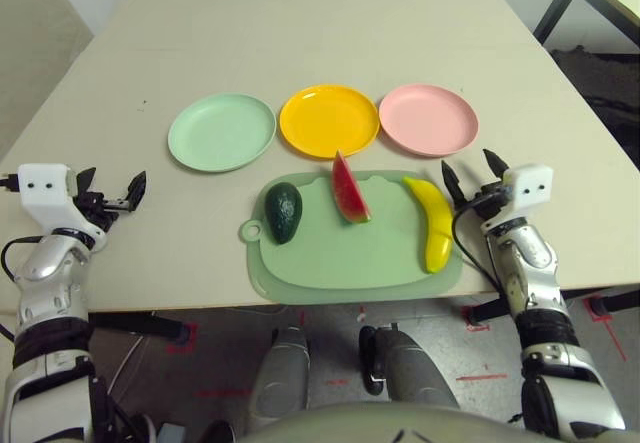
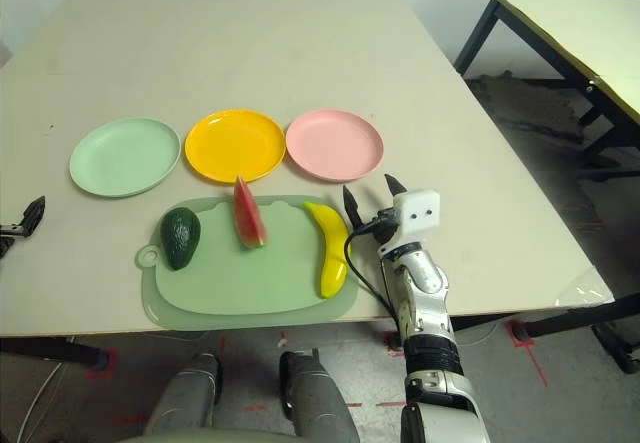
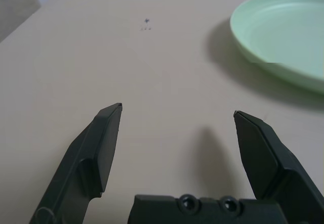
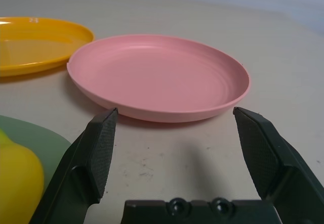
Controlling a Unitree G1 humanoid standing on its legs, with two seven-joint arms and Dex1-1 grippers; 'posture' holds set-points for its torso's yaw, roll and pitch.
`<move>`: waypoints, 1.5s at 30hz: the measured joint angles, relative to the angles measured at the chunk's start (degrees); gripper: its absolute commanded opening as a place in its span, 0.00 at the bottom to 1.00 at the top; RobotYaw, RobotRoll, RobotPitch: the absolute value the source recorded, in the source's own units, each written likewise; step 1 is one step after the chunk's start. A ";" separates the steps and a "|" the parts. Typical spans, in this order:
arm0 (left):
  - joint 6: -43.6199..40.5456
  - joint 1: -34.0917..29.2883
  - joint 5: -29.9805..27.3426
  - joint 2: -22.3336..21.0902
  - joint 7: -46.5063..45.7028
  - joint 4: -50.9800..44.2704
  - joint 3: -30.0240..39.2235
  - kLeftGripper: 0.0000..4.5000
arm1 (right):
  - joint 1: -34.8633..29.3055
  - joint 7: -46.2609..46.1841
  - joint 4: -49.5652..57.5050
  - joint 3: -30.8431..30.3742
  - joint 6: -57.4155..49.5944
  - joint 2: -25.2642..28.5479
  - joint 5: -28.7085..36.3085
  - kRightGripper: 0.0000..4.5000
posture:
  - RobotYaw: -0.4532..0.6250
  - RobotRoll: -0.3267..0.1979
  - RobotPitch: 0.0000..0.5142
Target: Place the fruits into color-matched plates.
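Avocado (image 1: 284,212), watermelon wedge (image 1: 350,190) and banana (image 1: 432,224) lay side by side on the pale green cutting mat (image 1: 340,263). Beyond the mat sat the mint plate (image 1: 221,132), yellow plate (image 1: 328,120) and pink plate (image 1: 428,119), in a row on the worktop (image 1: 300,33). Right gripper (image 1: 472,178) hung just beside the banana, fingers spread. Left gripper (image 1: 112,191) sat well apart, fingers spread.
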State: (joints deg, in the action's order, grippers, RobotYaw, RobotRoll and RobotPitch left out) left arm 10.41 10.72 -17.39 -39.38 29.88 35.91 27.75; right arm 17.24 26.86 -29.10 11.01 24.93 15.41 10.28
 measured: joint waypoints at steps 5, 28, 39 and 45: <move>-0.35 -1.23 -0.94 -0.54 -0.35 -0.53 1.35 1.00 | 0.08 0.34 0.05 -0.30 -0.14 0.84 0.05 0.99 | 0.51 0.62 0.36; -11.81 0.42 -16.75 -10.52 38.53 -18.22 -3.73 1.00 | 6.56 12.16 -1.99 -1.22 -2.20 21.79 -2.44 0.99 | 0.46 0.62 0.23; -20.04 8.17 -21.44 -21.66 62.02 -33.16 -16.91 1.00 | 28.51 42.77 -5.74 -24.91 18.52 33.62 -15.35 0.99 | 0.42 0.62 0.24; -20.77 10.12 -21.28 -22.05 62.14 -33.72 -20.02 1.00 | 33.28 54.91 -4.78 -31.98 23.89 35.16 -15.55 0.99 | 0.42 0.62 0.26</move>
State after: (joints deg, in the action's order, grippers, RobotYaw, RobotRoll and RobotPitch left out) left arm -10.36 20.84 -38.67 -61.43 92.03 2.20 7.73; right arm 50.53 81.77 -33.88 -20.97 48.82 50.57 -5.27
